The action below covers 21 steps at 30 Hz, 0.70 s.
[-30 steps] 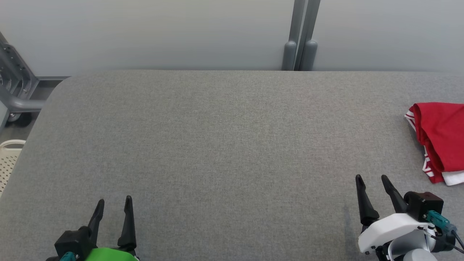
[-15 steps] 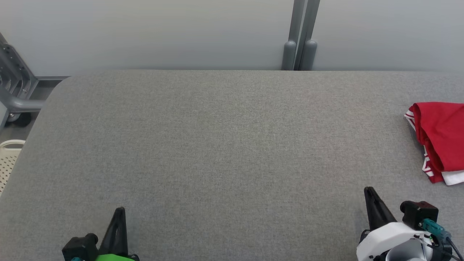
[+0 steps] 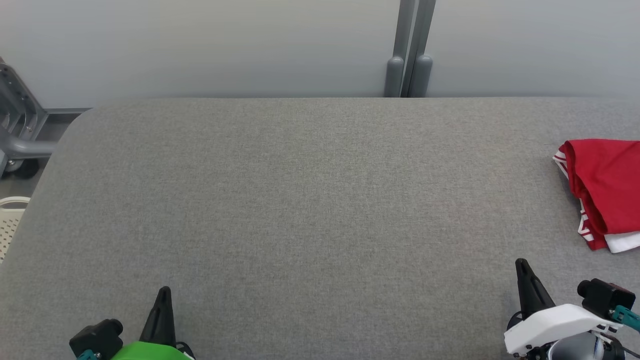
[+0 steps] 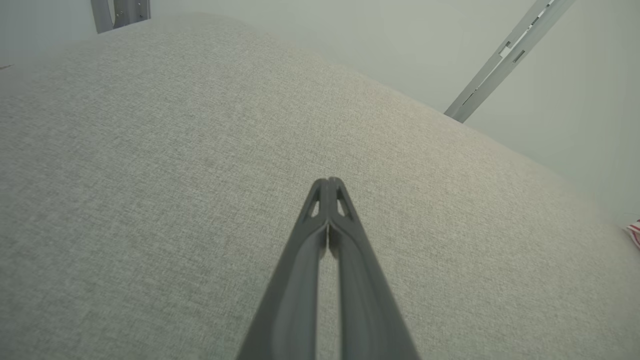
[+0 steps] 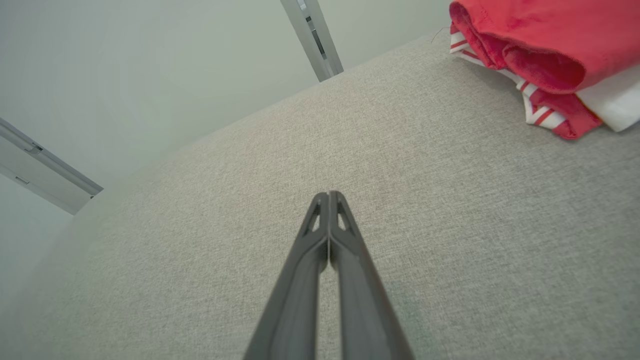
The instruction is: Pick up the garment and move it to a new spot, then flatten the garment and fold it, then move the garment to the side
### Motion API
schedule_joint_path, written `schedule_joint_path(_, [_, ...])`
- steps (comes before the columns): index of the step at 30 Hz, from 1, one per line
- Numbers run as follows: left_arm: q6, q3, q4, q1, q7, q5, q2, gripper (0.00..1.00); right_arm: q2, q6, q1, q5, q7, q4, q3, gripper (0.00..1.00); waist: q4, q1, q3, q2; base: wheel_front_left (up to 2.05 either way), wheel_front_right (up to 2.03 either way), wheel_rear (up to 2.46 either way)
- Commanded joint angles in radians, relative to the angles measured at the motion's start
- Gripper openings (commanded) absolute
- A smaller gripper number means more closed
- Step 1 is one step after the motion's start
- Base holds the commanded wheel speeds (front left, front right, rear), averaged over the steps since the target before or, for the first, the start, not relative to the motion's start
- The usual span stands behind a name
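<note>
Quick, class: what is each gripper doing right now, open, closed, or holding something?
Left gripper: closed, holding nothing.
Right gripper: closed, holding nothing; red garment lies apart from it.

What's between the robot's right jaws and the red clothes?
Nothing but bare grey tabletop. The head view shows that empty stretch between the right jaws and the red garment; the right wrist view shows it too.

A grey fabric table (image 3: 300, 200) bears a folded red garment (image 3: 605, 190).
</note>
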Motion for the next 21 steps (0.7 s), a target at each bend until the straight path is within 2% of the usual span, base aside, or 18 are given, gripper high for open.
schedule_joint_path(1, [-0.008, 0.007, -0.017, -0.037, 0.01, -0.039, 0.002, 0.0, -0.005, 0.0, 0.001, 0.046, 0.004, -0.026, -0.007, 0.0, -0.001, 0.0, 0.0, 0.0, 0.0, 0.0, 0.0])
schedule_joint_path(21, [-0.028, 0.026, -0.022, -0.085, 0.089, -0.312, -0.018, 0.0, -0.008, 0.0, 0.024, 0.357, 0.05, -0.078, -0.042, 0.0, -0.018, 0.0, -0.003, 0.0, 0.0, 0.0, 0.0])
